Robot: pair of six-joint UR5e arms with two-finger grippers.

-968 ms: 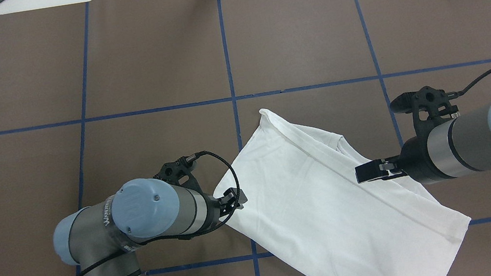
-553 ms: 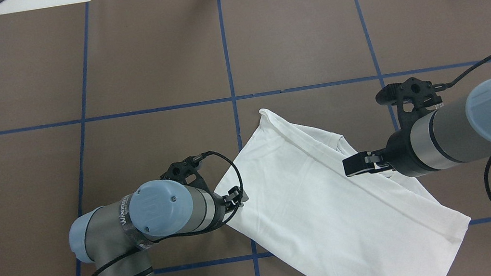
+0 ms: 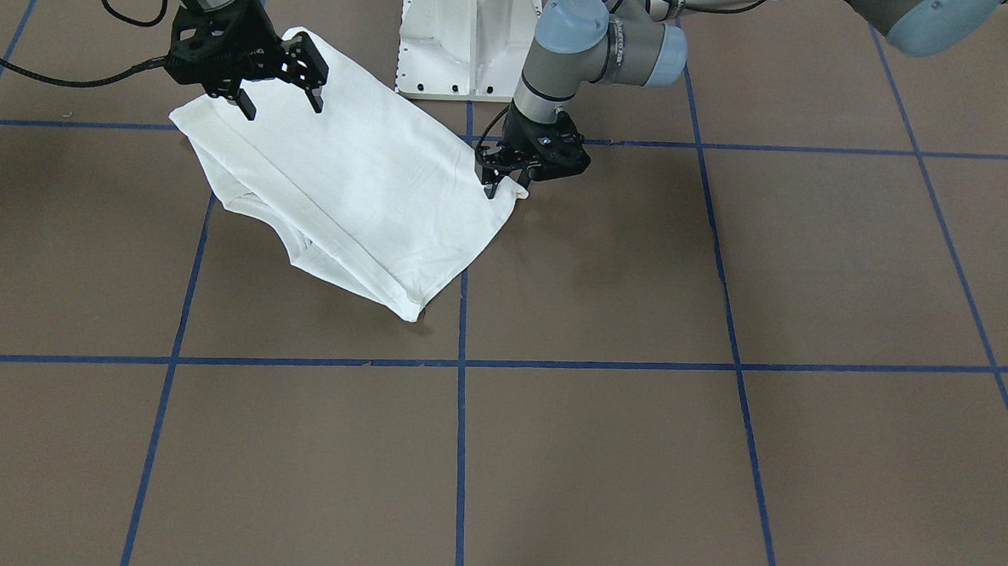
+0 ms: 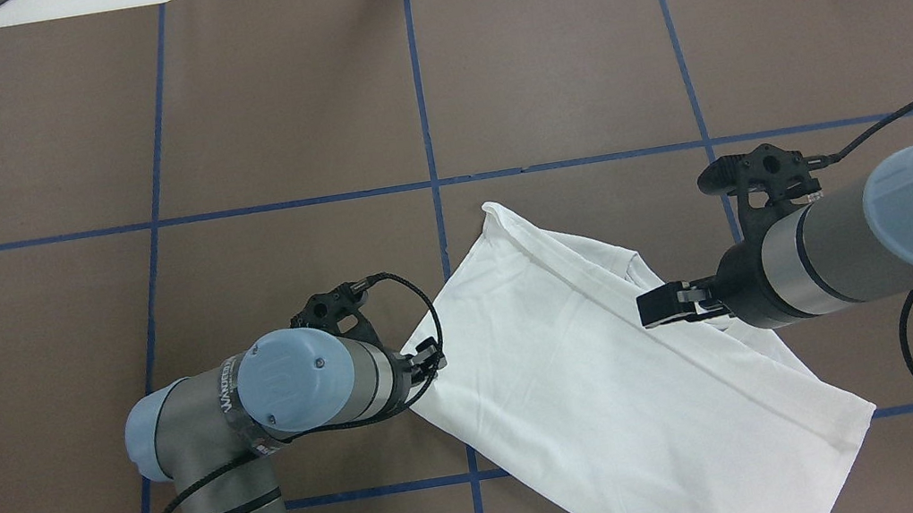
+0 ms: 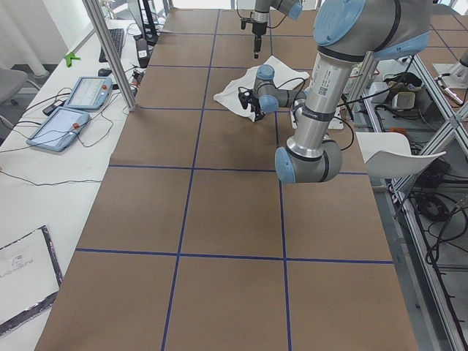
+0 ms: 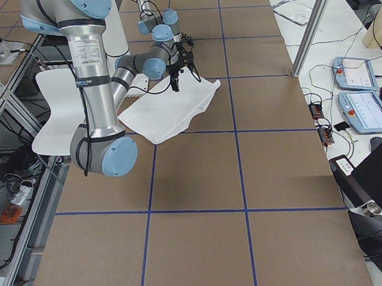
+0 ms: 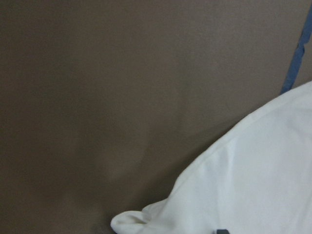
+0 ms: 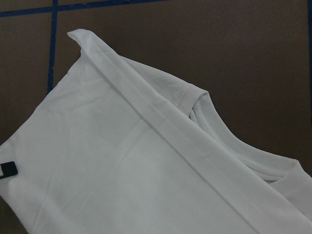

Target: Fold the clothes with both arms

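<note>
The white T-shirt (image 4: 612, 387) lies folded in a slanted oblong on the brown table; it also shows in the front view (image 3: 355, 183). No printed text shows. Its ribbed neck (image 8: 234, 141) faces up on the right side. My left gripper (image 4: 429, 360) is low at the shirt's left corner, fingers still partly open and closing on the cloth (image 3: 504, 185). The left wrist view shows that corner (image 7: 253, 185) slightly bunched. My right gripper (image 3: 280, 103) is open and hovers over the shirt's right edge near the neck (image 4: 654, 307), holding nothing.
The white metal pedestal (image 3: 468, 35) stands just behind the shirt at the robot's base. Blue tape lines (image 4: 424, 116) cross the brown table. Tablets and cables (image 5: 80, 102) lie past the table's far edge.
The right arm moved forward and a little left over the shirt, then held still. The left arm shifted in toward the shirt's corner. The shirt has not moved.
</note>
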